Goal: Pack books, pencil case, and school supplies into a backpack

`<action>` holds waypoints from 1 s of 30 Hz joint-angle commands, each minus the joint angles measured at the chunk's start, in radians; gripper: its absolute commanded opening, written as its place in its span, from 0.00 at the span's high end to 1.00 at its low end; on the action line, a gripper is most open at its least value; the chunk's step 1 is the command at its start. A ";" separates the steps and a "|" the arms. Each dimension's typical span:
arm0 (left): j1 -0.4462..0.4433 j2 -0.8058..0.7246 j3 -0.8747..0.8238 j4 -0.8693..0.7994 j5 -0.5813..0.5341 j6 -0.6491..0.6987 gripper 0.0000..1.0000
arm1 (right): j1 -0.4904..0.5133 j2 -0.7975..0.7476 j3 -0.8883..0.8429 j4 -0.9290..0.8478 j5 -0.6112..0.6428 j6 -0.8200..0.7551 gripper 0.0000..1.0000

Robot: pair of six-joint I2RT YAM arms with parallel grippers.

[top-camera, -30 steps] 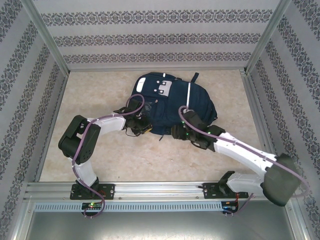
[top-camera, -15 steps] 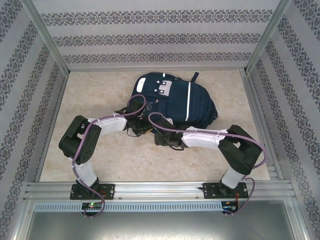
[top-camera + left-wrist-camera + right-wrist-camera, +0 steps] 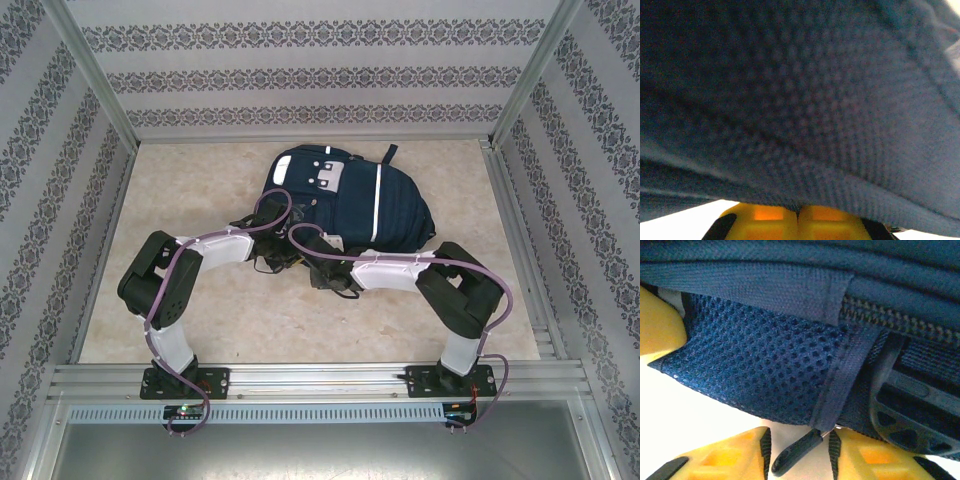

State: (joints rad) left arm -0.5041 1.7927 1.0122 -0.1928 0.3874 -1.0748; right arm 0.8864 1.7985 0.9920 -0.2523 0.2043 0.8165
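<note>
A pale table (image 3: 190, 190) carries the navy backpack (image 3: 350, 205), which lies flat at centre back with its near edge towards the arms. Your left gripper (image 3: 278, 258) sits at the bag's near left edge, fingers pressed together. From its wrist camera it seems to pinch a fold of the cloth, though the close blur leaves that unsure. Your right gripper (image 3: 325, 275) is at the near edge just beside it, jaws partly apart and holding nothing. Between its yellow fingers (image 3: 735, 457), below a mesh panel (image 3: 755, 370), hangs a small dark zip pull (image 3: 795, 452). The step in hand is likely working the zip. Close squarely on that tab alone, hold the left pinch taut, and draw along the zip line, not away from it.
</note>
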 commanded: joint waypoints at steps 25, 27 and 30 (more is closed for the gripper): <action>0.312 -0.119 -0.049 -0.246 -0.143 0.161 1.00 | -0.067 -0.344 -0.222 -0.150 0.188 -0.099 1.00; 0.372 -0.115 -0.033 -0.270 -0.148 0.193 1.00 | -0.078 -0.381 -0.234 -0.163 0.204 -0.114 1.00; 0.453 -0.102 0.002 -0.281 -0.140 0.244 1.00 | -0.099 -0.425 -0.252 -0.167 0.206 -0.129 1.00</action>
State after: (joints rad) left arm -0.1558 1.6936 0.9840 -0.3580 0.3725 -0.9146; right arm 0.8234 1.4197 0.7689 -0.3428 0.3103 0.7208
